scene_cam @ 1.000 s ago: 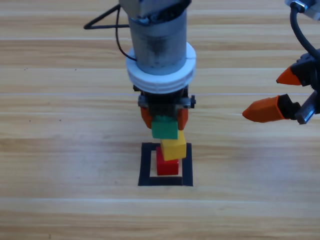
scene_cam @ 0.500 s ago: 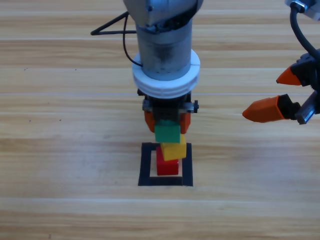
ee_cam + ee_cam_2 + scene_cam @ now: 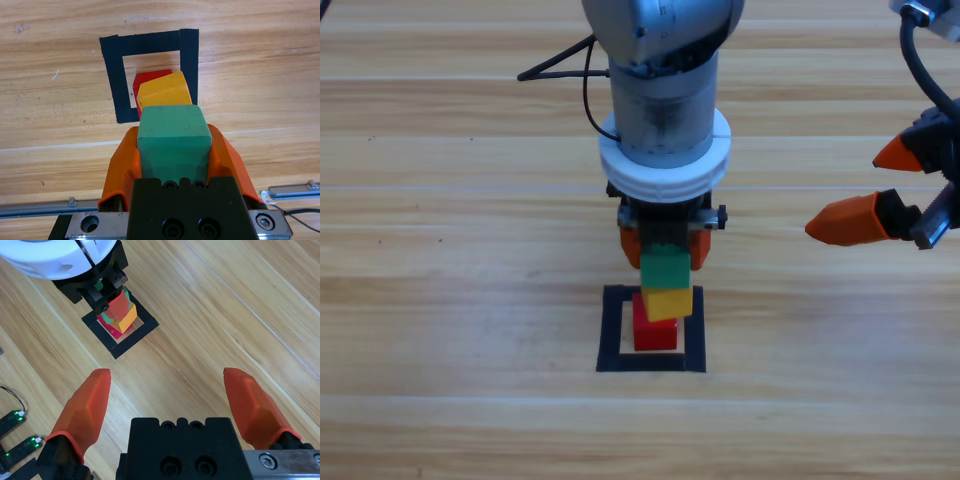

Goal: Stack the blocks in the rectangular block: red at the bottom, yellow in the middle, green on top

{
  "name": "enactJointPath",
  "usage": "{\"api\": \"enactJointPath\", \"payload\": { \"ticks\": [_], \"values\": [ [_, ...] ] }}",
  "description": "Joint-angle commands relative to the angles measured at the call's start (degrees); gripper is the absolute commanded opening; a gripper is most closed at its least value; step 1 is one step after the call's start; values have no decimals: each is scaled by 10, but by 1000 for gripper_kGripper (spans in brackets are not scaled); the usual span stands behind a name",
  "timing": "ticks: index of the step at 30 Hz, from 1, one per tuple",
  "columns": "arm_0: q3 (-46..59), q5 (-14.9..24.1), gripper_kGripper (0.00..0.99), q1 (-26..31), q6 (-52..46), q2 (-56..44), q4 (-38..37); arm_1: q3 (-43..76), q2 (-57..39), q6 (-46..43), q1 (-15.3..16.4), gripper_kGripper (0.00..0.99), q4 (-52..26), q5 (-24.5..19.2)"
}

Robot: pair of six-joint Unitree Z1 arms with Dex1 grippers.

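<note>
From above, the left end effector [image 3: 664,247] comes straight down over the middle of the bench [image 3: 440,300], its two orange jaws clenched on the green cube [image 3: 665,269]. Directly under that cube, on the side nearer the picture's bottom edge, sits the yellow cube [image 3: 667,302], turned a little askew, and under that the red cube [image 3: 654,331]. Red stands inside the black tape square [image 3: 612,330]. Whether green is already touching yellow I cannot tell from here. Well off to the side, by the picture's right edge, the right end effector [image 3: 880,185] hangs with its jaws spread apart and nothing between them.

Looking along the left end effector [image 3: 173,145] itself, the green cube [image 3: 173,140] fills the gap between the jaws, one orange jaw pressed against each side of it. Just beyond it lies the yellow cube [image 3: 164,93], rotated against green's edges, and a corner of the red cube [image 3: 148,80] peeps out past yellow. The tape square [image 3: 112,80] frames the stack, with bare wood showing inside it on the far side.

From the right end effector [image 3: 172,400], its jaws stand wide open and empty, and the left end effector [image 3: 117,302] is far ahead of it, one orange jaw covering part of the stack. The yellow cube [image 3: 127,319] juts out below that jaw, and the tape square [image 3: 137,337] lies around the base.
</note>
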Motion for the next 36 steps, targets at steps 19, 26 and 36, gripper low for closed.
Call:
{"api": "enactJointPath", "payload": {
  "ticks": [19, 26, 36],
  "values": [
    [13, 0, 15, 27, 14, 34, 3, 20, 11, -1, -13, 986, 1, 1],
    [18, -1, 15, 24, 4, 39, 3, 15, 27, -1, -13, 986, 0, 0],
    [19, 0, 15, 24, 0, 38, 3, 12, 34, -1, -13, 986, 1, 0]
  ]
}}
